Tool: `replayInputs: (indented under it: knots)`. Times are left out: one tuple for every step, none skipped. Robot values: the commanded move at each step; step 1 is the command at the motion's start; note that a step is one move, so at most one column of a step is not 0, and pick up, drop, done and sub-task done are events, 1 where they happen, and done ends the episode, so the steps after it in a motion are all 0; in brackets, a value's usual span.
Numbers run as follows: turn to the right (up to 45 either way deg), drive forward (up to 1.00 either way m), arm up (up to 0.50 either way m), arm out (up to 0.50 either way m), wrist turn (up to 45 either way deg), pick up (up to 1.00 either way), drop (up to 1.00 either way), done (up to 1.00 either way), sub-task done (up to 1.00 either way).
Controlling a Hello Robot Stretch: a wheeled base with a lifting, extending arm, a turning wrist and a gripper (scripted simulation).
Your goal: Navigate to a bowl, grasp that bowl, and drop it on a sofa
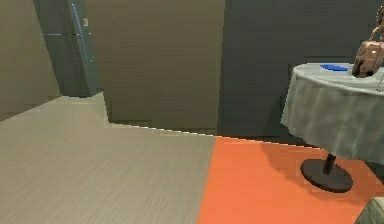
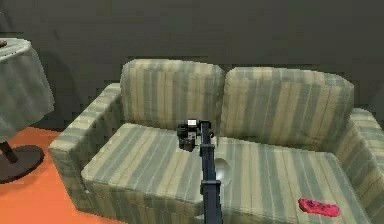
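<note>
A green-and-beige striped two-seat sofa (image 2: 270,110) spans the arm side view. My arm (image 2: 208,175) rises from the bottom edge over its left seat cushion. The gripper (image 2: 184,137) is at the arm's far end, in front of the seam between seat and backrest. I cannot tell whether it holds anything. A pale rounded shape (image 2: 225,172) lies on the seat cushion just right of the arm; it could be a bowl, but its form is unclear.
A small red thing (image 2: 318,207) lies on the sofa's right seat. A round table (image 1: 335,105) with a grey cloth stands on an orange rug (image 1: 260,180), bearing a blue item (image 1: 334,68) and a brown figure (image 1: 369,55). Dark walls stand behind; grey floor spreads at the left.
</note>
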Motion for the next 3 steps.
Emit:
replayInputs:
  knots:
    - [0.0,0.00,0.10,0.00,0.0,0.00,0.00,0.00,0.00]
    - [0.0,0.00,0.00,-0.08,0.0,0.00,0.00,0.00,0.00]
    - [0.0,0.00,0.00,0.00,0.0,0.00,0.00,1.00,0.00]
